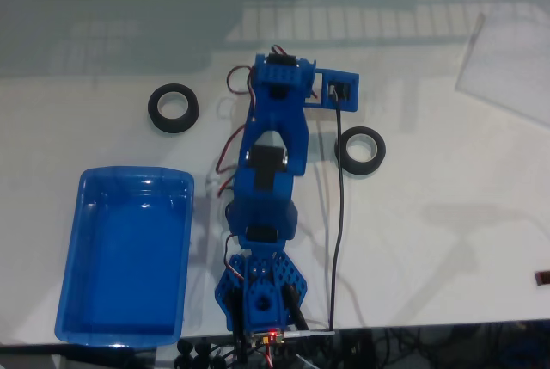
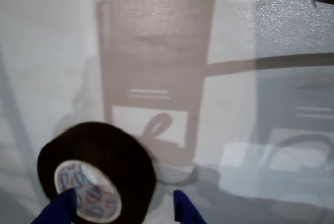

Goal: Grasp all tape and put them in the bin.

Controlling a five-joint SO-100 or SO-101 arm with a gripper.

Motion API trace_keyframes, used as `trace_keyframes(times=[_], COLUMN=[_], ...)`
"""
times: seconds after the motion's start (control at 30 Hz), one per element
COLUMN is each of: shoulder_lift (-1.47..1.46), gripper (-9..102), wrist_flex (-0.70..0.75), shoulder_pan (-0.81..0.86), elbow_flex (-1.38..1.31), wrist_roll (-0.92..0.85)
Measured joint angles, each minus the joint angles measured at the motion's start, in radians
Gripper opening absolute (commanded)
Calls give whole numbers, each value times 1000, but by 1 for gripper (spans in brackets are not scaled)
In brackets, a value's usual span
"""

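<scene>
A black roll of tape [image 2: 96, 174] with a whitish core lies partly under the left of the two blue fingers [image 2: 68, 208], which are spread apart and not yet closed on it, in the wrist view. In the fixed view two more rolls lie on the white counter [image 1: 447, 214], one [image 1: 173, 107] to the left of the arm [image 1: 271, 171] and one [image 1: 360, 150] to its right. The blue bin [image 1: 64, 300] holds no tape, so by the look of it every roll remains to be moved.
</scene>
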Motion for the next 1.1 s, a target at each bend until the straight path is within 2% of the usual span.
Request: trace_keyframes(times=[0.3,0.37,0.43,0.73,0.9,1.1], shoulder_lift=[-195,-218,-238,-241,-107,224], gripper=[20,16,0,0,0,0], wrist_flex=[86,87,87,92,112,132], shoulder_pan=[-3,-6,-8,-8,-12,-137], elbow_flex=[-181,-201,-221,-238,-210,-15], wrist_roll=[-21,-23,-23,-29,-29,-72])
